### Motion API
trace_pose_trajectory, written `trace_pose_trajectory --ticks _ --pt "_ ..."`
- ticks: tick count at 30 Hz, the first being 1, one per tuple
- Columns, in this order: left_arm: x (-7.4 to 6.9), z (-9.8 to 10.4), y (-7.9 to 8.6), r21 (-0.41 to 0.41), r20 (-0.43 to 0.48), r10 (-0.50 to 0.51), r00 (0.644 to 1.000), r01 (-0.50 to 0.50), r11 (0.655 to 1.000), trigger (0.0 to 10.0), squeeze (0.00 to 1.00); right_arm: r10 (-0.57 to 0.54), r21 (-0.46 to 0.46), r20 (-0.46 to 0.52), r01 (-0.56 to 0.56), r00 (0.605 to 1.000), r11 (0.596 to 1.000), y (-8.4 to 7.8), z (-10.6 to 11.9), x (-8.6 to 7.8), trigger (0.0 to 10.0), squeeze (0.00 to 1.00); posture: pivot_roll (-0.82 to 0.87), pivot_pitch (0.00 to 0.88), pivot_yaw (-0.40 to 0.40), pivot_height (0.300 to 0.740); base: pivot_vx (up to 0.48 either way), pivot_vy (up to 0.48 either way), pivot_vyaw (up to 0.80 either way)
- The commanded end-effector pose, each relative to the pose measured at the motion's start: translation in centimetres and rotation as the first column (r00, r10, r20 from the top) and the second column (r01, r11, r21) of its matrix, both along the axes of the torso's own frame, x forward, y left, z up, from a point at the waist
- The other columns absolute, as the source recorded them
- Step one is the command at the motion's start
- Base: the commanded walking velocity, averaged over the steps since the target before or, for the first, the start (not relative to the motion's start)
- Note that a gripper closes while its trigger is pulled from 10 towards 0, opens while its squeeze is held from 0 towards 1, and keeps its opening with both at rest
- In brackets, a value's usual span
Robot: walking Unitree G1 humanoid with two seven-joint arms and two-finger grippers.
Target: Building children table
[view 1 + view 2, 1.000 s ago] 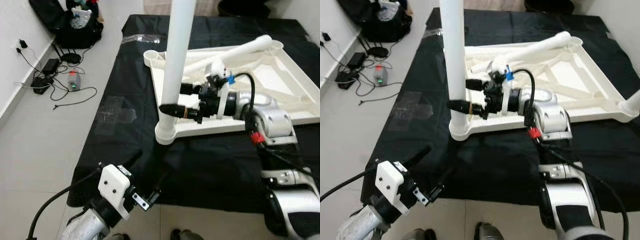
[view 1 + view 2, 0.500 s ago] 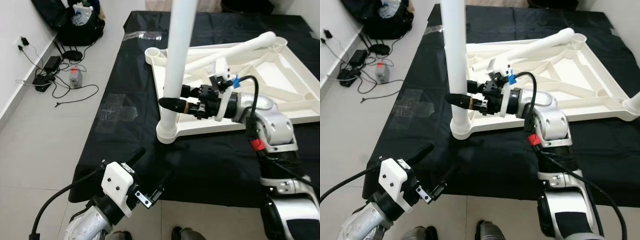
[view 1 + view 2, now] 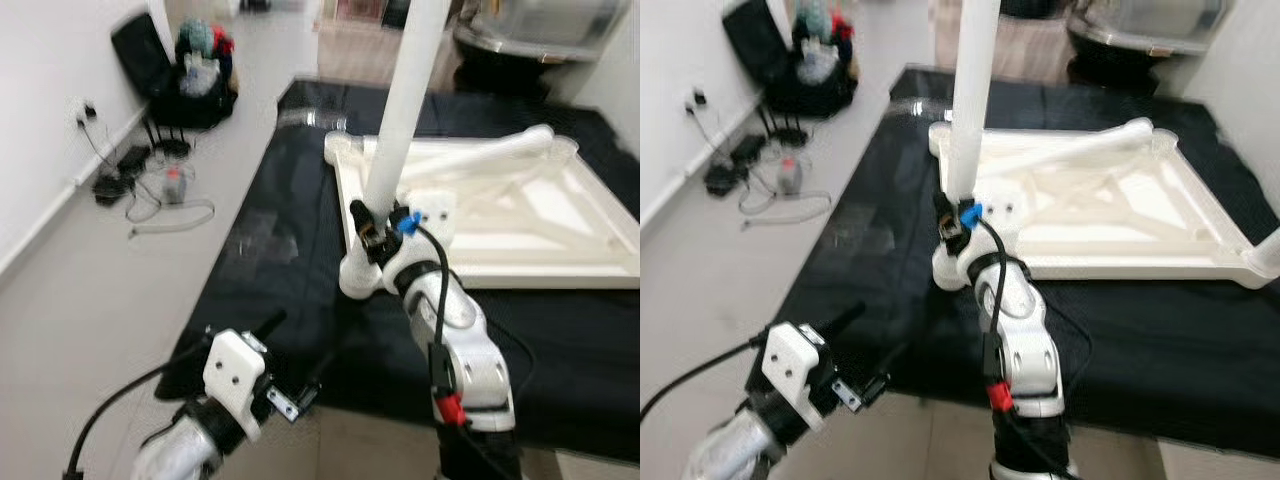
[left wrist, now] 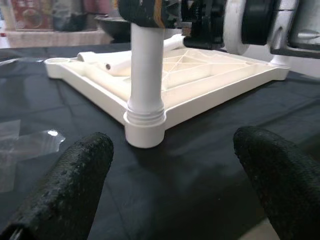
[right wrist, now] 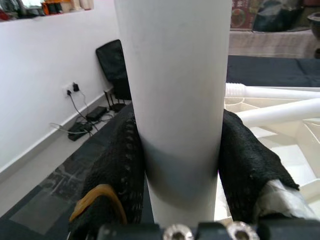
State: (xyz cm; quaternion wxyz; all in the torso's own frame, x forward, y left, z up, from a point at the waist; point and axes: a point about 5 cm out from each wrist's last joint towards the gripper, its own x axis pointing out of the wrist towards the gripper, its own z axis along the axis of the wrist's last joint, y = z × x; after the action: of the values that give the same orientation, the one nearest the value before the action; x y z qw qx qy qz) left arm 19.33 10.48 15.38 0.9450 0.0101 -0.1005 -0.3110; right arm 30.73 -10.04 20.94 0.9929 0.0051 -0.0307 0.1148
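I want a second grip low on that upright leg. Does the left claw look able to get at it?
Probably yes: the left claw is open, facing the leg across bare black cloth; the right claw grips higher up.

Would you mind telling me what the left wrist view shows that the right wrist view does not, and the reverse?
The left wrist view alone shows the corner socket where the upright leg meets the upturned tabletop, plus the open left gripper above the black cloth. The right wrist view alone shows the right gripper with both fingers pressed on the leg, and the wall socket with cables. Both share the leg and tabletop.
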Motion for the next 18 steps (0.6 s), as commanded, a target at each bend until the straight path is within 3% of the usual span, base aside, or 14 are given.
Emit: trace_pose_trajectory --ticks 1,2,4,7,8,9,10,11,14,16,18 --pt "0.0 -0.3 -0.1 0.003 -0.003 -0.003 1.0 0.003 1.0 10.0 0.0 0.003 -0.039 -0.24 -0.013 0.971 0.999 0.1 -4.2 0.0 0.0 0.0 0.01 0.139 -0.069 0.74 0.0 0.0 0.0" --pt "0.0 -0.3 -0.2 0.001 0.001 -0.001 1.0 0.001 1.0 10.0 0.0 0.02 -0.046 -0.236 -0.032 0.972 0.998 0.2 -3.7 -0.1 10.0 0.0 0.0 0.144 -0.073 0.74 0.0 0.0 0.0" --pt "0.0 -0.3 -0.2 0.0 0.003 0.001 1.0 -0.001 1.0 10.0 0.0 0.033 -0.049 -0.232 -0.046 0.972 0.998 0.3 -3.5 -0.1 10.0 0.0 0.0 0.144 -0.073 0.74 0.0 0.0 0.0" --pt "-0.2 -0.3 -0.3 -0.002 0.005 0.003 1.0 -0.003 1.0 10.0 0.0 0.153 -0.011 -0.175 -0.158 0.972 0.987 0.7 -2.0 0.0 10.0 0.0 0.0 0.151 -0.07 0.74 0.0 0.0 0.0" --pt "-0.3 -0.4 -0.3 -0.003 0.002 0.001 1.0 -0.001 1.0 10.0 0.0 0.297 0.011 -0.133 -0.299 0.946 0.954 1.1 -1.0 0.0 10.0 0.96 0.0 0.166 -0.062 0.74 0.0 0.0 0.0" --pt "-0.5 -0.4 -0.3 -0.004 -0.001 0.0 1.0 0.0 1.0 10.0 0.0 0.394 0.019 -0.103 -0.394 0.913 0.919 1.4 -0.2 0.0 10.0 0.96 0.0 0.168 -0.061 0.74 0.0 0.0 0.0" --pt "-0.5 -0.4 -0.3 -0.004 -0.001 0.0 1.0 0.0 1.0 10.0 0.0 0.394 0.019 -0.103 -0.394 0.913 0.919 1.4 -0.2 0.0 10.0 0.96 0.0 0.168 -0.061 0.74 0.0 0.0 0.0" --pt "-0.8 -0.4 -0.2 -0.008 -0.008 -0.008 1.0 0.008 1.0 10.0 0.0 0.553 -0.019 -0.056 -0.554 0.831 0.832 1.0 1.4 0.3 10.0 1.0 0.01 0.184 -0.057 0.74 0.0 0.0 0.0" --pt "-0.9 -0.4 -0.2 -0.009 -0.009 -0.01 1.0 0.01 1.0 10.0 0.0 0.575 -0.031 -0.05 -0.577 0.817 0.816 0.8 1.7 0.4 10.0 1.0 0.01 0.184 -0.057 0.74 0.0 0.0 0.0" --pt "-1.5 -0.2 -0.3 -0.012 -0.012 -0.018 1.0 0.017 1.0 10.0 0.0 0.667 -0.112 -0.031 -0.665 0.745 0.738 -0.3 3.1 1.1 10.0 1.0 0.03 0.215 -0.054 0.74 0.0 0.0 0.0" --pt "-1.7 -0.1 -0.3 -0.013 -0.012 -0.019 1.0 0.019 1.0 10.0 0.0 0.688 -0.134 -0.029 -0.685 0.725 0.716 -0.6 3.5 1.2 10.0 1.0 0.03 0.215 -0.054 0.74 0.0 0.0 0.0"
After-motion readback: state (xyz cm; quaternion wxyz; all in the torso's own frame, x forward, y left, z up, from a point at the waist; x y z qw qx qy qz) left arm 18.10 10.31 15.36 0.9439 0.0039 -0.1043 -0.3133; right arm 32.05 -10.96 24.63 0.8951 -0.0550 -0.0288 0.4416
